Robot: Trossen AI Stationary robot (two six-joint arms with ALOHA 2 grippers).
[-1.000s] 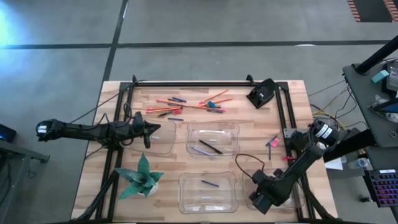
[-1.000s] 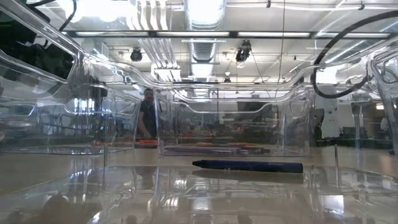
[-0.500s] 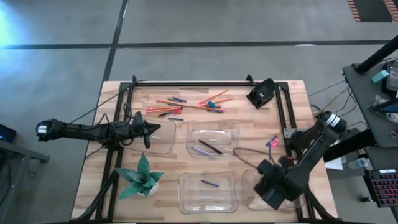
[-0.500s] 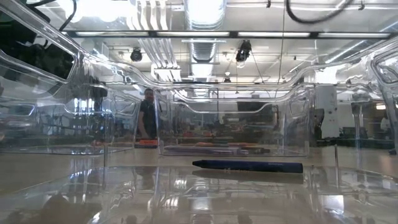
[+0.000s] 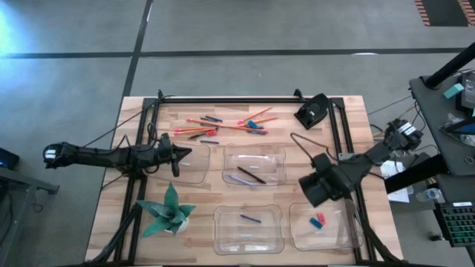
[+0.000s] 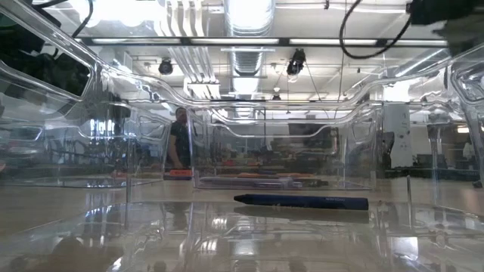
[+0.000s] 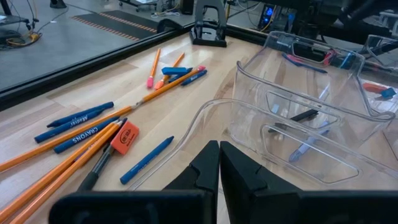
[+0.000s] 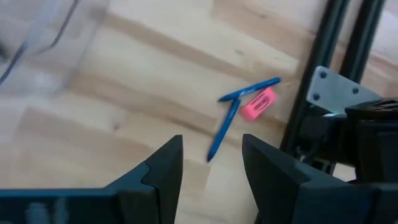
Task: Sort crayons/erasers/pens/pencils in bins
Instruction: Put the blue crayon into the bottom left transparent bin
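High view: four bins sit on the tabletop (image 5: 356, 119). The top-left bin (image 5: 194, 165) lies under the left claw (image 5: 175, 156), whose fingers are pressed together on nothing. The top-middle bin (image 5: 254, 165) holds a dark stick and a pale one; the bottom-middle bin (image 5: 249, 228) holds one short blue stick. The bottom-right bin (image 5: 320, 226) holds two erasers (image 5: 318, 220), one red and one blue. The right claw (image 5: 315, 188) hangs above the tabletop between the top-middle and bottom-right bins, near the right rail. The pencils (image 5: 223, 124) lie in a loose pile with blue sticks along the far side. A green paper plant (image 5: 168, 211) stands at the near left.

Low view: through clear bin walls, a dark blue stick (image 6: 301, 202) lies flat on a bin floor. A person (image 6: 180, 139) stands in the room behind.

Left wrist view: the left claw's fingers (image 7: 209, 168) meet, empty, above a bin rim. Orange pencils, blue crayons (image 7: 73, 118) and a red eraser (image 7: 124, 138) lie on the wood beside it.

Right wrist view: the right claw's fingers (image 8: 163, 168) stand apart, holding nothing. Beyond them on the wood lie two blue sticks (image 8: 231, 114) touching a pink eraser (image 8: 258, 104), just beside the black rail (image 8: 326, 43).
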